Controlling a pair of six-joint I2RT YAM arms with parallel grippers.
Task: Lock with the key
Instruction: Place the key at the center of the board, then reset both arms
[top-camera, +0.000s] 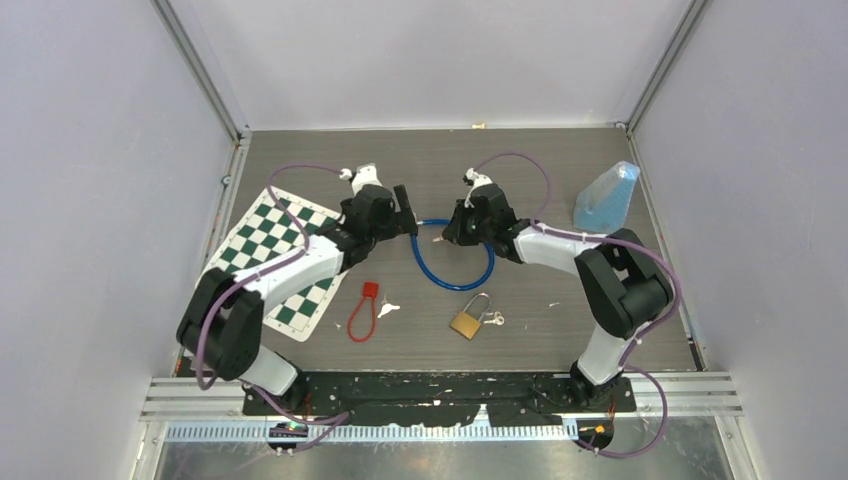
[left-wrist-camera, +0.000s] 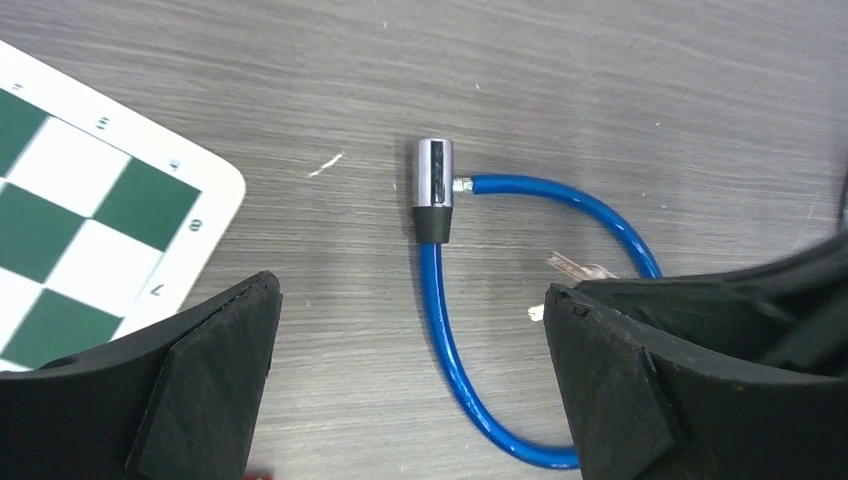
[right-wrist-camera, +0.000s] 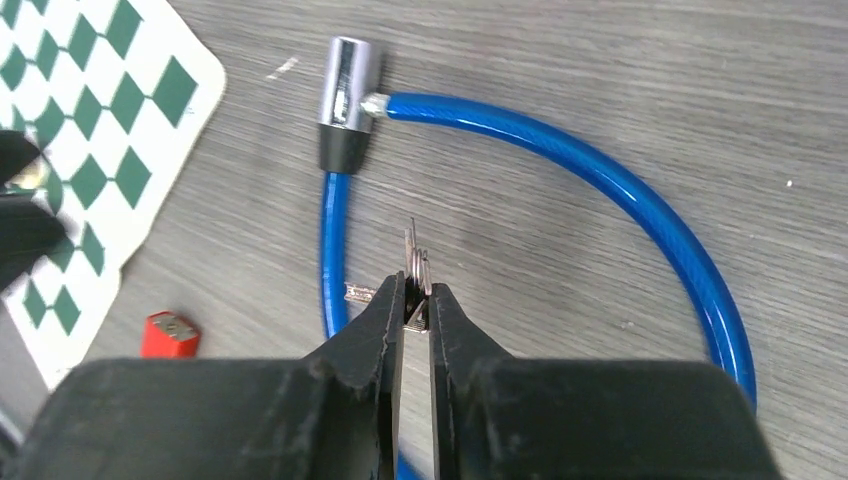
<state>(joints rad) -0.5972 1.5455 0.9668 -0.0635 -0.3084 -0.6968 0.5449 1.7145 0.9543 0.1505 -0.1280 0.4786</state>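
Observation:
A blue cable lock (top-camera: 455, 283) lies looped on the table, and the metal tip of its free end meets the side of the silver-and-black cylinder (left-wrist-camera: 434, 190) (right-wrist-camera: 348, 100). My right gripper (right-wrist-camera: 415, 290) (top-camera: 450, 232) is shut on a small silver key (right-wrist-camera: 415, 262) on a ring. It hovers inside the loop, a short way from the cylinder. My left gripper (left-wrist-camera: 412, 295) (top-camera: 405, 222) stands wide open over the cable (left-wrist-camera: 445, 340), just short of the cylinder, with nothing between its fingers.
A green-and-white chessboard mat (top-camera: 275, 255) lies at the left. A red cable lock (top-camera: 362, 312) with a key (top-camera: 388, 308) and a brass padlock (top-camera: 468, 320) with keys (top-camera: 493, 319) lie nearer the arm bases. A blue bag (top-camera: 607, 197) stands at the back right.

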